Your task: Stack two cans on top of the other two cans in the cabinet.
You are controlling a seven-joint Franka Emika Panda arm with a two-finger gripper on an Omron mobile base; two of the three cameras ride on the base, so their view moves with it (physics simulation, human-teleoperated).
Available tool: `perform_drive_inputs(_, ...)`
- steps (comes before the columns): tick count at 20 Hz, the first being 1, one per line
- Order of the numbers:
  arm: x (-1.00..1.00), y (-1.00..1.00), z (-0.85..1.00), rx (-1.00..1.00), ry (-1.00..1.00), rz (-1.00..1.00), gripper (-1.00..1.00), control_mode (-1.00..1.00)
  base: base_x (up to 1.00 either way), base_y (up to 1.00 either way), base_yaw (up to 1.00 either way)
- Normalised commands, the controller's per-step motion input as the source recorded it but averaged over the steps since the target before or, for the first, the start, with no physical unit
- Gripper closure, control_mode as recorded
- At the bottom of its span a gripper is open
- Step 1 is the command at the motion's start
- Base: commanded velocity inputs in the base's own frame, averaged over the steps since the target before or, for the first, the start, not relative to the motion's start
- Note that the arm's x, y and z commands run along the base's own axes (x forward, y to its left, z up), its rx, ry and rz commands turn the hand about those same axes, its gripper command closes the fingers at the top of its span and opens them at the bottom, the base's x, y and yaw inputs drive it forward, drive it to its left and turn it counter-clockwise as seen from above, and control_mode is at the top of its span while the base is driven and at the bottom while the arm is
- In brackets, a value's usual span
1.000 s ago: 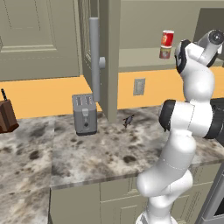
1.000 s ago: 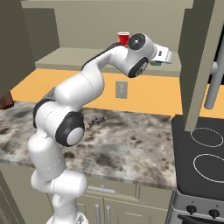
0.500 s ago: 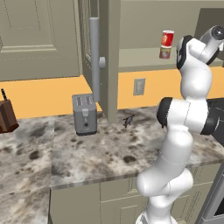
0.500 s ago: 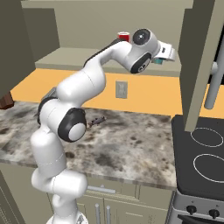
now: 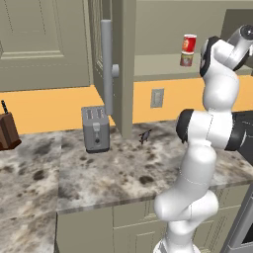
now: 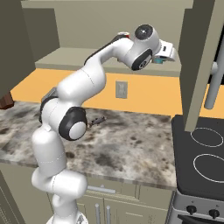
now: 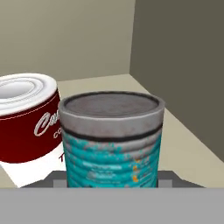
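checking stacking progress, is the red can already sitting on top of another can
Yes, in the left base view the red can stands on the short brown can on the cabinet shelf.

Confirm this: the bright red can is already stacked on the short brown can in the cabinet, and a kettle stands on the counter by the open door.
Not a kettle: the left base view shows a grey toaster there. The bright red can does sit on the short brown can in the cabinet.

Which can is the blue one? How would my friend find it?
Look inside the open cabinet, between the gripper's fingers near the side wall. The teal-blue can is held right before the hand camera. Unlike the dark-red-and-white can beside it, it has scuffed teal sides and a flat grey lid.
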Motion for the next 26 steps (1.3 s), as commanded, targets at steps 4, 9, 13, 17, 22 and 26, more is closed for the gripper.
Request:
perform_drive_inputs(4,-0.07,0.00,-0.12,0.05,0.00,0.04,1.00,-1.00,0.00,0.00,0.00)
perform_drive_inputs(9,-0.36,0.01,-0.11,0.05,-0.06,0.03,1.00,-1.00,0.00,0.00,0.00)
perform_drive_inputs(13,-0.16,0.09,0.00,0.00,-0.10,0.00,1.00,-1.00,0.00,0.00,0.00)
perform_drive_inputs(17,-0.02,0.29,0.02,-0.01,-0.10,0.00,1.00,-1.00,0.00,0.00,0.00)
perform_drive_inputs(22,-0.01,0.07,0.21,0.00,-0.01,0.00,1.00,-1.00,0.00,0.00,0.00)
perform_drive_inputs(26,-0.11,0.00,0.28,0.00,0.00,0.00,1.00,-1.00,0.00,0.00,0.00)
